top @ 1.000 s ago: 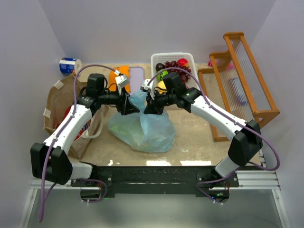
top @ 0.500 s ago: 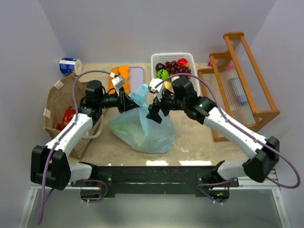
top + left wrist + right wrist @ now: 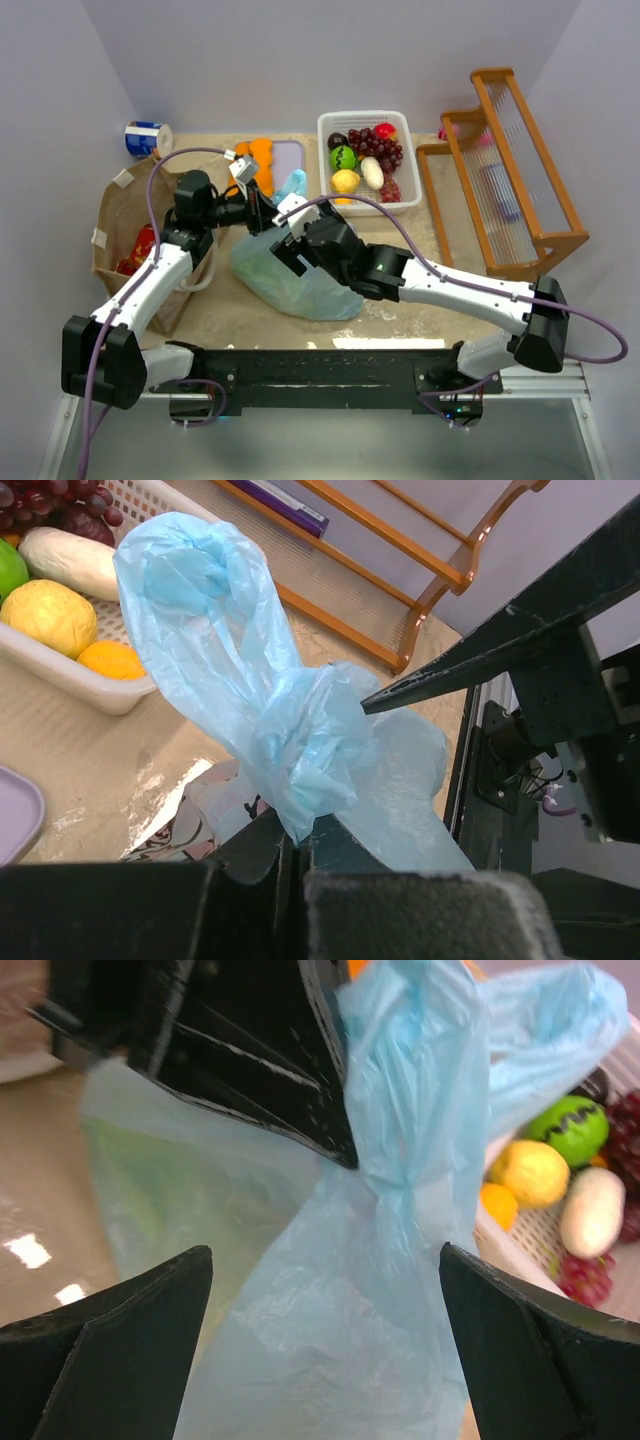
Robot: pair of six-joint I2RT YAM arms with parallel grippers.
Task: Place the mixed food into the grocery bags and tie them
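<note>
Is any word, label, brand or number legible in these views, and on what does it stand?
No text can be read anywhere.
Blue-and-white roll: markings too small to read.
Red thing in the brown paper bag: too small to read.
Dark print on the light-blue bag: blurred and partly hidden, no letters made out.
</note>
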